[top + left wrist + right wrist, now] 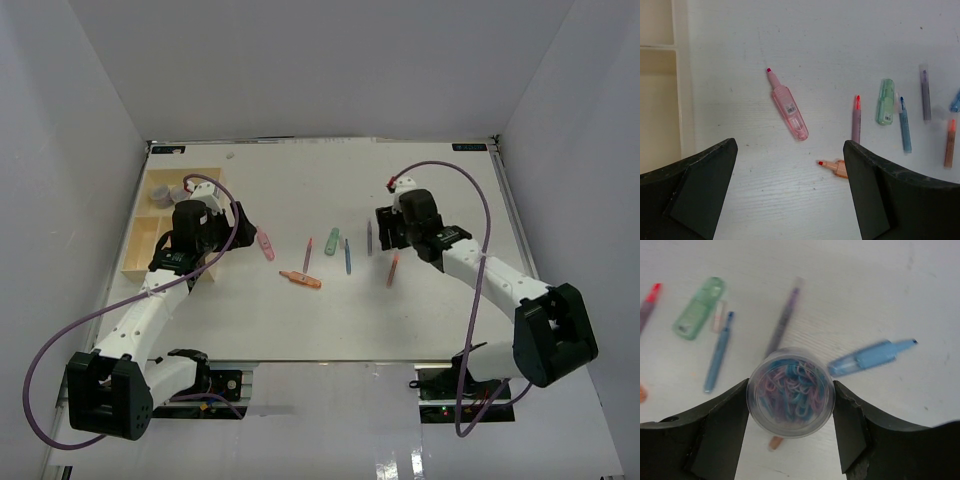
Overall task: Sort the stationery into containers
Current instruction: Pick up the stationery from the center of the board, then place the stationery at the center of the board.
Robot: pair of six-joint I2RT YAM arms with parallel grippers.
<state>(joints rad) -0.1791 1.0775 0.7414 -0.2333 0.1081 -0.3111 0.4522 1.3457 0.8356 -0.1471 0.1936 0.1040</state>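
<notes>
Gripping a clear round pot (790, 385) packed with pink, blue and purple paper clips, the right hand (790, 412) has it over the table (865, 280), covering the ends of an orange pen (872, 356) and a purple pen (782, 322). Left hand (790, 152) spread wide (nothing in it), above a pink highlighter (788, 107), red tip bare, near the cream tray (681, 100).

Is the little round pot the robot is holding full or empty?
Full. In the right wrist view, the pot is packed with a tangle of blue, pink and purple clips, seen from above.
</notes>
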